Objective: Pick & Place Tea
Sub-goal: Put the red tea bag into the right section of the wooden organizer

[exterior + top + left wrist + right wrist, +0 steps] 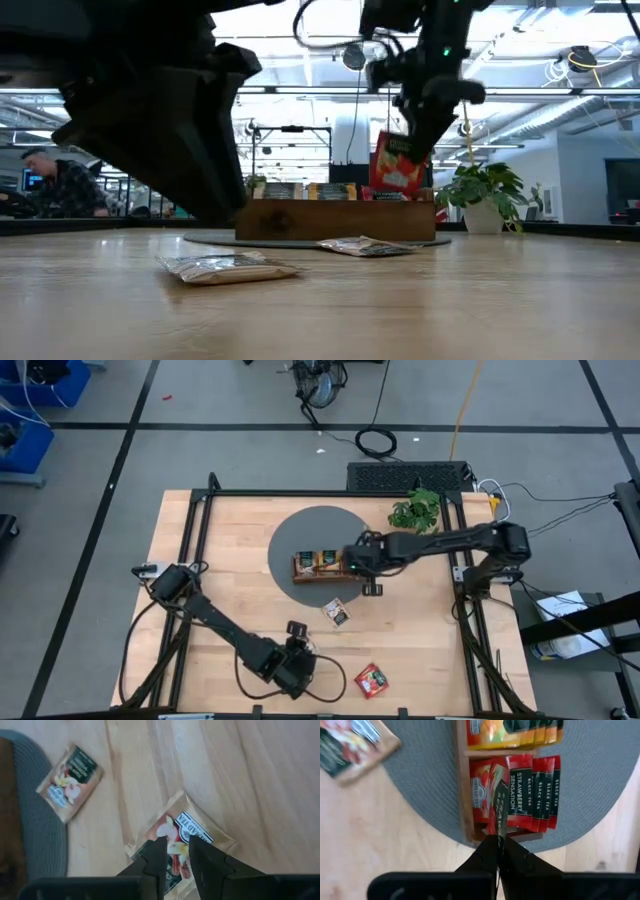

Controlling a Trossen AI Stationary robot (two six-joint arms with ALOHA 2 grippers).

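A: Red or any other colour, counting how many loose from overhead?
B: Counting three on the bare table: left sachet, middle sachet just off the grey mat, loose red sachet near the front edge. Also counting one wooden tray on the mat and one plant.
A: Reaching where?
B: Right gripper hanging over the tray's end nearest the plant. Left gripper hovering at the left sachet.
A: Looking level across the table?
B: Seeing left sachet and middle sachet lying flat. Seeing held red sachet dangling upright above the tray, pinched at its top by the right gripper.
A: Checking the left wrist?
B: Left gripper standing slightly parted over the left sachet, clamping nothing. Middle sachet lying beyond, beside the mat.
A: And the right wrist?
B: Right gripper squeezing together on the held red sachet, edge-on, over the compartment holding the red stack, roughly five overlapping. Neighbouring compartment holding the orange-yellow stack, about four edges showing.
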